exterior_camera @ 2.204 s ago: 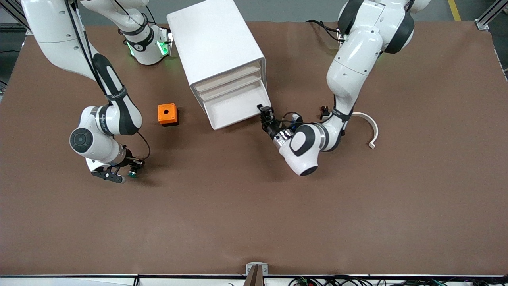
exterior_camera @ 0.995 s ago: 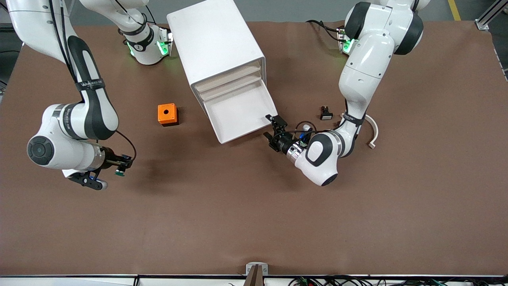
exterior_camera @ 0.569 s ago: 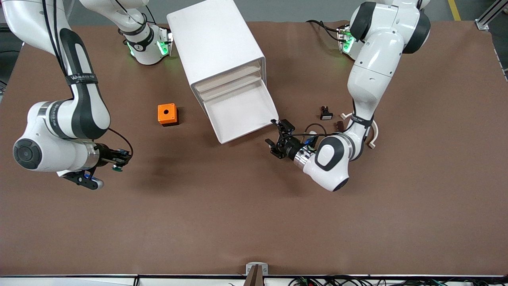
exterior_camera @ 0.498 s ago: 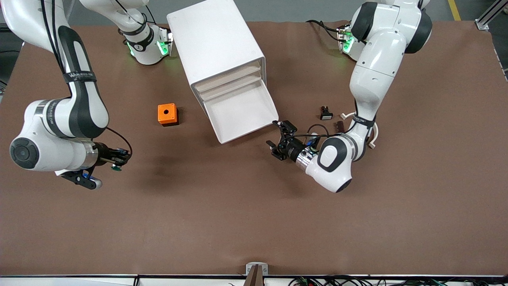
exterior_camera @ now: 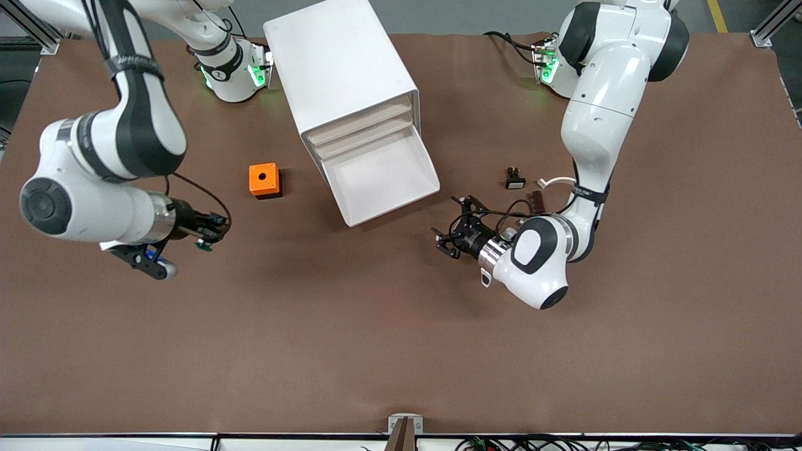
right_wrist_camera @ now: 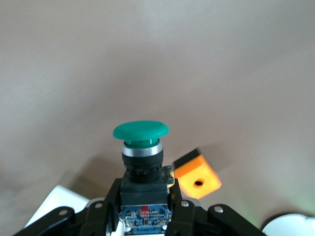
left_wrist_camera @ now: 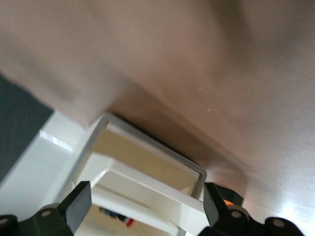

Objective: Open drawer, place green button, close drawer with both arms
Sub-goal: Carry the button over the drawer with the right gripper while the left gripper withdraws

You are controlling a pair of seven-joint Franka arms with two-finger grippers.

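The cabinet [exterior_camera: 343,75] stands on the tabletop [exterior_camera: 401,351] with its drawer [exterior_camera: 383,177] pulled out (third from the top). The left gripper [exterior_camera: 452,233] hangs near the drawer, jaws wide and empty. The right gripper [exterior_camera: 210,233], over bare tabletop, has its jaws clamped on the button [right_wrist_camera: 141,147].

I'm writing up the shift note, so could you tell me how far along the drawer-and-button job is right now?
Done: the drawer stands pulled out of the cabinet, and the open left gripper is off it, over the table. In hand: the right gripper is shut on the green-capped button, over bare table toward the right arm's end. Left: carry the button into the drawer, release it, then push the drawer shut.
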